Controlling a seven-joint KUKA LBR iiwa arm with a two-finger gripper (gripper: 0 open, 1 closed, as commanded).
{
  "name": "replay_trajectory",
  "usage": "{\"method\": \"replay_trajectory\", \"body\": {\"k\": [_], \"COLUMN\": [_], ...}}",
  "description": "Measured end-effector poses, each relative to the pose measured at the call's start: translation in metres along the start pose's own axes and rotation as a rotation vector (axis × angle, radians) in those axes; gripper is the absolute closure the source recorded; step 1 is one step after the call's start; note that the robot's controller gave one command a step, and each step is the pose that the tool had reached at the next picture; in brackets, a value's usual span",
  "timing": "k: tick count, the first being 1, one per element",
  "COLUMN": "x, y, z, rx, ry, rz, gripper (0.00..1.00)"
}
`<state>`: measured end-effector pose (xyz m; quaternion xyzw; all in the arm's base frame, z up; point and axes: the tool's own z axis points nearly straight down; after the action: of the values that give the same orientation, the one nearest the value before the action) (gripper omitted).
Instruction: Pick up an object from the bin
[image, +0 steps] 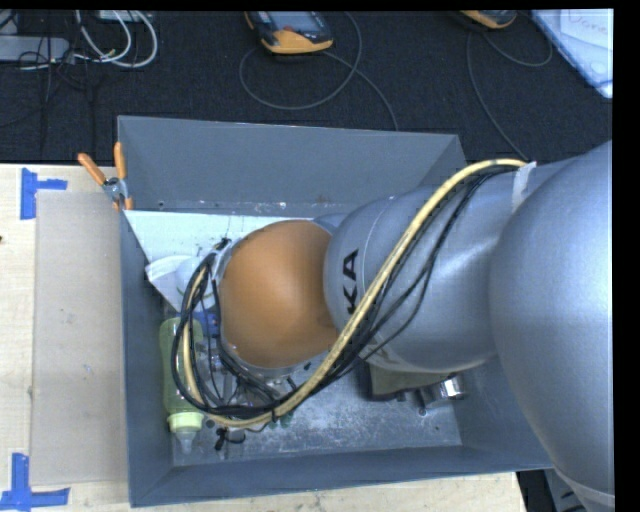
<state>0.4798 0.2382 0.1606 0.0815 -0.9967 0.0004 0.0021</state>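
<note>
Arm (470, 290) reaches into the left of a grey metal bin (290, 165); its orange cover (275, 295) masks the claw (243, 388), whose opening I cannot tell; a pale green bottle (180, 385) lies just beside it, along the left wall.

Matt, scuffed grey metal bin (300, 170); glossy, translucent greenish plastic bottle (170, 362).

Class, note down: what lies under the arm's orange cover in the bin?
Left of the cover, a pale green bottle and white sheet poke out. Whatever lies directly beneath is hidden.
</note>
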Motion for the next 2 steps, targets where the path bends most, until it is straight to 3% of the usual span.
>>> {"method": "replay_trajectory", "body": {"k": [1,2], "x": [-0.003,-0.025], "y": [0.007,0.005], "z": [0.023,0.017], "rx": [0.0,-0.001], "ry": [0.001,-0.001], "rz": [-0.316,-0.59], "gripper": [0.0,0.0]}}
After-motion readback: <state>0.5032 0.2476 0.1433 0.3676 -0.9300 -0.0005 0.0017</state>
